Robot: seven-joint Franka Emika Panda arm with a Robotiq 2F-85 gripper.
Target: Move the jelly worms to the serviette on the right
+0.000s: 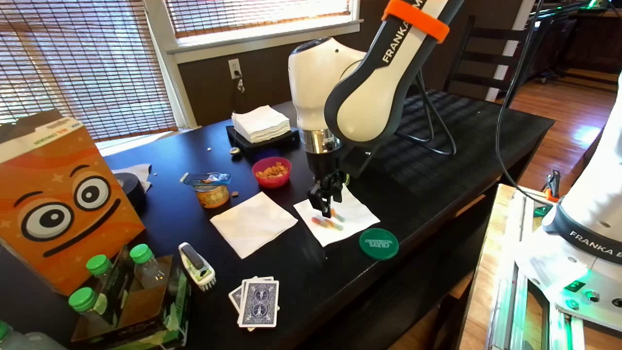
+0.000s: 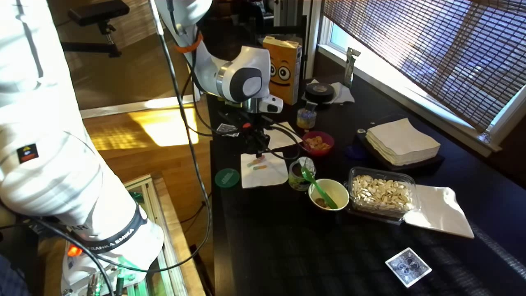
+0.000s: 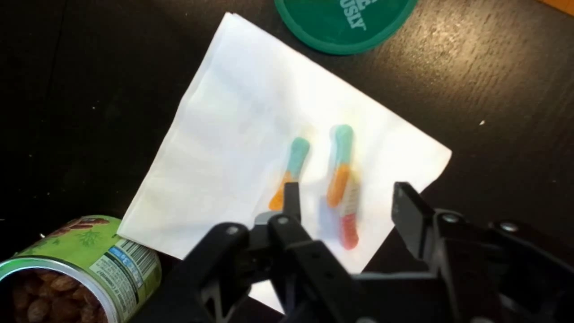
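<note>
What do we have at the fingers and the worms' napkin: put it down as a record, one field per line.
Gummy worms: three, on a white paper napkin
Worm colours: two teal and orange, one pale yellow and red
Fingers: apart, gripping no worm
Beside the napkin: green lid lettered CRAVE, open can of almonds, second paper napkin
Unclear: whether the fingers touch a worm

A dark table (image 2: 304,250) carries napkins (image 3: 224,148), cards (image 1: 260,304) and a green lid (image 1: 379,244).
</note>
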